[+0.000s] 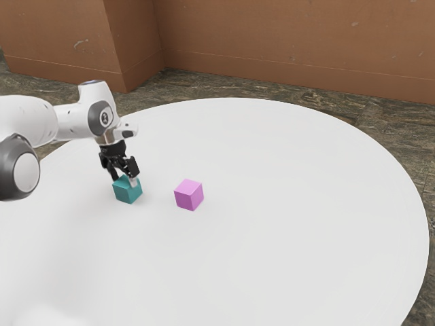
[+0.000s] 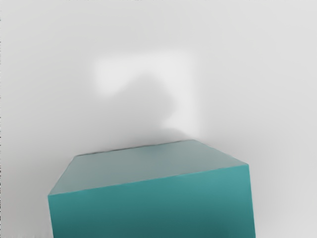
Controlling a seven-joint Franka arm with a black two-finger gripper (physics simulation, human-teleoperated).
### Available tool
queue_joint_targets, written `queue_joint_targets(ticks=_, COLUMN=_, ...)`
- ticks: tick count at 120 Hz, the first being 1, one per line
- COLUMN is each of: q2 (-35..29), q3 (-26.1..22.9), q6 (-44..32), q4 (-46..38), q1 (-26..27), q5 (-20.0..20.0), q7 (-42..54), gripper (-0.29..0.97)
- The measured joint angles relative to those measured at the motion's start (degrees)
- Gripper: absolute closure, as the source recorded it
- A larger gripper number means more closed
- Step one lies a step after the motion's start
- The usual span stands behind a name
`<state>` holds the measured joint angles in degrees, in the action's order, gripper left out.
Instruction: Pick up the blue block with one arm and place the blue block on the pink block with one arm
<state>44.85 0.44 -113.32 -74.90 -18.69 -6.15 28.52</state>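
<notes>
Teal block (image 1: pixel 127 191) on round white table (image 1: pixel 306 217); brown walls (image 1: pixel 285 34).

Gripper (image 1: pixel 125 178) is low over the blue block (image 1: pixel 127 192) on the white round desk (image 1: pixel 292 217). Pink block (image 1: pixel 188 195) is near it, toward the exterior view's right, not touching.

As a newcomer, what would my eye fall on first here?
The black gripper sits at the top of the blue block, which looms just under the hand in the wrist view. The pink block stands apart, toward the exterior view's right, on the white round table.
</notes>
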Motion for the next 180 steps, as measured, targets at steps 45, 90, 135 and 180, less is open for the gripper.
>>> queue_joint_targets(ticks=45, q2=1.3, q3=-0.1, q6=0.0, q4=0.8, q1=0.0, q5=0.0, q7=-2.4, gripper=0.00)
queue_joint_targets(ticks=90, q2=1.4, q3=-0.1, q6=0.6, q4=0.9, q1=0.0, q5=0.1, q7=-3.8, gripper=0.00)
queue_joint_targets(ticks=135, q2=1.9, q3=-0.1, q6=2.1, q4=1.7, q1=0.0, q5=0.2, q7=-4.7, gripper=0.00)
queue_joint_targets(ticks=180, q2=3.0, q3=-0.2, q6=3.7, q4=3.5, q1=0.1, q5=0.3, q7=-5.1, gripper=0.00)
